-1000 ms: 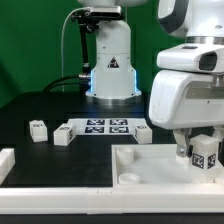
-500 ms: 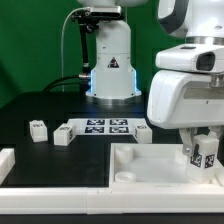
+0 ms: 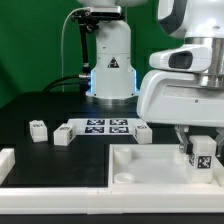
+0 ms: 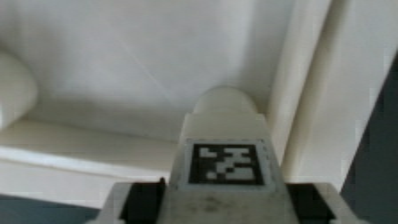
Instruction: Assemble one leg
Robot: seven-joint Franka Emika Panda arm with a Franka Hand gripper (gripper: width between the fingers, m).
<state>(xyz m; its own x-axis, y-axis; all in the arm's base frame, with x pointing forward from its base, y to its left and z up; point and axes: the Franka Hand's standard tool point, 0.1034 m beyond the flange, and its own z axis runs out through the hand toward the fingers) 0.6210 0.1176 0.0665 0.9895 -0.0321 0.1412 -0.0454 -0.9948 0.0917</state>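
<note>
My gripper point(image 3: 199, 150) is shut on a leg point(image 3: 201, 157), a small chunky white post with a black-and-white marker tag on its face. It holds the leg upright over the large white square panel point(image 3: 150, 160), near the panel's corner at the exterior view's right. In the wrist view the leg point(image 4: 228, 145) fills the middle, pointing at the panel point(image 4: 125, 70), with the two dark fingers point(image 4: 143, 200) pressed on either side of it. Whether the leg touches the panel is hidden.
Three more white legs lie on the black table: one point(image 3: 38, 128), one point(image 3: 64, 133), one point(image 3: 142, 131). The marker board point(image 3: 100, 126) lies between them. The robot base point(image 3: 110, 60) stands behind. A white fence piece point(image 3: 8, 160) sits at the exterior view's left.
The gripper with the leg has turned on the spot. The panel has shifted slightly towards the exterior view's left; the other parts have not moved.
</note>
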